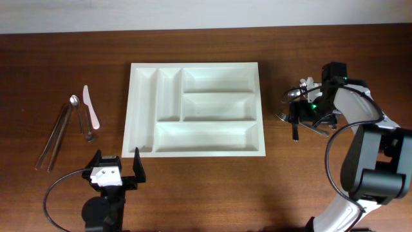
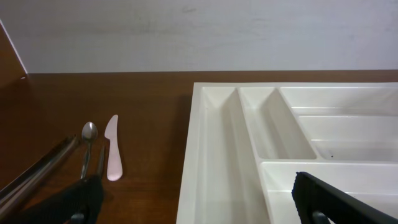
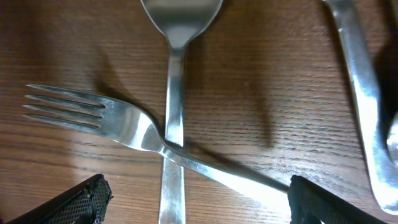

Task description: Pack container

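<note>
Dark wooden counter (image 1: pixel 206 193), right claw (image 3: pixel 199 208) spread wide right over silver metal fork (image 3: pixel 134 127) crossing steel spoon (image 3: pixel 176 93). Drop straight, pinch fork neck only. Still-empty large white plastic cutlery tray (image 1: pixel 193 66) well left of claw.

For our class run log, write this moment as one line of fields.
container: empty | left gripper: open, near container corner | right gripper: open above fork crossing spoon

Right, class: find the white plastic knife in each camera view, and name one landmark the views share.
Overhead: white knife, left of the tray.
Left wrist: lower left, tray to its right.
Right wrist: not in it.
Shared landmark: the tray, in overhead and left wrist.
</note>
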Controlling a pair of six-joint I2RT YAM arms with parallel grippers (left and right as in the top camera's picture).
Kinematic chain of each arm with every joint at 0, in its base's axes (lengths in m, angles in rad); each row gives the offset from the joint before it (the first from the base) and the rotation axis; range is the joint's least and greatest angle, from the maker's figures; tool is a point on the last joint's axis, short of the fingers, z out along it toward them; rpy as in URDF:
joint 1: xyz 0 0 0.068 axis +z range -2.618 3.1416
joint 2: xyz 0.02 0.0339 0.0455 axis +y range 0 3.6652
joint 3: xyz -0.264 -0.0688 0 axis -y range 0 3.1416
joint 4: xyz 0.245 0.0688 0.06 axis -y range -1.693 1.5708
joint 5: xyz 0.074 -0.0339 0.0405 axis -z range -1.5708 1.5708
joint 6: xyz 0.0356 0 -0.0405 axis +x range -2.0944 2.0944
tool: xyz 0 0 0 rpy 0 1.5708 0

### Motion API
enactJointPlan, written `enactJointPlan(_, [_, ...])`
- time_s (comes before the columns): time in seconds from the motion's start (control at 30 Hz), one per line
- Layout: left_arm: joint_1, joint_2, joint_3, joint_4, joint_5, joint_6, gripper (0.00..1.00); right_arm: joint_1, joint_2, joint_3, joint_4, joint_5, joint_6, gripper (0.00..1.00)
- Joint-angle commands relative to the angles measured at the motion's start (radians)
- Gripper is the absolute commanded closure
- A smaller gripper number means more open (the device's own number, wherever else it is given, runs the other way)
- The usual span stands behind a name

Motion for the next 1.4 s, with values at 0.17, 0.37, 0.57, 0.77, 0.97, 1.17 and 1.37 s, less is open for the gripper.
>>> enactJointPlan(0.17, [0.006, -0.006, -0.006, 0.002, 0.008, 0.008, 0.01, 0.005, 0.074, -0.010, -0.030, -0.011, -0.006, 0.07])
enactJointPlan(0.37, [0.006, -0.006, -0.006, 0.002, 0.008, 0.008, 0.01, 0.005, 0.085, -0.011, -0.064, -0.048, 0.013, 0.11])
enactJointPlan(0.57, [0.006, -0.006, -0.006, 0.002, 0.008, 0.008, 0.01, 0.005, 0.085, -0.014, -0.091, -0.077, 0.016, 0.26])
enactJointPlan(0.77, [0.006, -0.006, -0.006, 0.002, 0.008, 0.008, 0.01, 0.005, 0.085, -0.014, -0.098, -0.082, 0.047, 0.36])
enactJointPlan(0.97, [0.006, -0.006, -0.006, 0.003, 0.008, 0.008, 0.01, 0.005, 0.085, -0.014, -0.114, -0.117, 0.047, 0.47])
enactJointPlan(1.17, [0.006, -0.006, -0.006, 0.003, 0.008, 0.008, 0.01, 0.006, 0.085, -0.014, -0.134, -0.142, 0.077, 0.55])
enactJointPlan(1.37, [0.006, -0.006, -0.006, 0.003, 0.008, 0.008, 0.01, 0.029, 0.085, -0.014, -0.154, -0.193, 0.093, 0.57])
